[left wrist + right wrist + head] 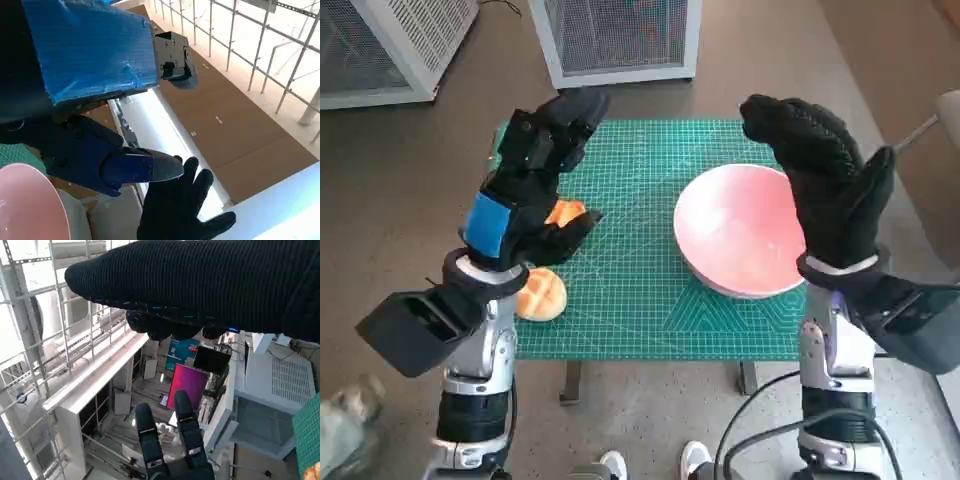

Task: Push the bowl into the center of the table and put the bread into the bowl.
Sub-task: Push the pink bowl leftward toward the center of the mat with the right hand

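The pink bowl [740, 235] stands on the right half of the green mat [630, 300]; its rim also shows in the left wrist view [25, 205]. A round bun [542, 293] lies near the mat's front left corner. A second, orange piece of bread [565, 212] lies behind it, partly hidden by my left hand [535, 175]. That hand is raised above the mat's left side, fingers [140, 167] apart, holding nothing. My gloved right hand [820, 180] is lifted over the bowl's right rim, fingers spread and empty. Each wrist view shows the other hand's fingers.
Two white mesh cabinets [620, 40] [390, 45] stand on the floor beyond the table. A person's shoes [615, 465] show at the table's front edge. A pale object [950, 105] sits at the far right, off the mat.
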{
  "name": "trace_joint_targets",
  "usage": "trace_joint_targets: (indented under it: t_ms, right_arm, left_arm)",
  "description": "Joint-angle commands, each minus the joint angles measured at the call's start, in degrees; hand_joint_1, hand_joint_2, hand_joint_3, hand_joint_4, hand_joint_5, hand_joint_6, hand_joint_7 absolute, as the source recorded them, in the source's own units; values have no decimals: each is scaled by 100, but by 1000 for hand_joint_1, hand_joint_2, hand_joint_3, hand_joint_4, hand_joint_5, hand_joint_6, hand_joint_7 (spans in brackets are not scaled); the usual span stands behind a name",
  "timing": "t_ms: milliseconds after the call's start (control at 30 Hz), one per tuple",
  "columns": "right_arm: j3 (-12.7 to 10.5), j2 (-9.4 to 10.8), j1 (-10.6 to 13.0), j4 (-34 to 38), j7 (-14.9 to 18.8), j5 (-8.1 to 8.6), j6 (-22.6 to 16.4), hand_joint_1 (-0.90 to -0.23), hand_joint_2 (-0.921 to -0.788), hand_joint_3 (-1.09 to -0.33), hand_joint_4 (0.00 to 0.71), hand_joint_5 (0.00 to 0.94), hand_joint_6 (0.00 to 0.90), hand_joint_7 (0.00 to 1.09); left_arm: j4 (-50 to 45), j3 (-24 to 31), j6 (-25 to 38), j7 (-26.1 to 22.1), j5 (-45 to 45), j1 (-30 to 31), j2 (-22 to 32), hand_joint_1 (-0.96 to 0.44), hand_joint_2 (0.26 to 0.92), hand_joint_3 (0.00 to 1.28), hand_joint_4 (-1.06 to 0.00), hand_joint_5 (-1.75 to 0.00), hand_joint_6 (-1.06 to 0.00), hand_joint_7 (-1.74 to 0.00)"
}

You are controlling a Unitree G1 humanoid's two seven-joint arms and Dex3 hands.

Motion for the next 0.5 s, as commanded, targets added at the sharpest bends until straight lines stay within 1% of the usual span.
trace_joint_targets:
  t_ms: [33,200,400,500]
  right_arm:
    - [-30,-19,116,71,52,65,87,-413,-875,-495,397,1,162,636]
    - [-36,-8,126,55,57,81,97,-413,-874,-493,397,1,171,636]
    - [-40,11,131,66,51,85,99,-418,-866,-488,403,3,182,635]
    - [-42,14,138,68,48,82,93,-422,-865,-484,405,4,185,633]
  left_arm:
    - [-23,2,-54,-18,-19,-23,4,-541,921,369,-245,-35,1,-677]
    - [-10,3,-81,-12,4,-24,6,-538,921,368,-245,-37,1,-678]
    - [69,17,-151,-33,7,-23,17,-536,921,367,-244,-38,1,-676]
    - [94,22,-173,-40,1,-24,22,-536,921,365,-245,-39,1,-675]
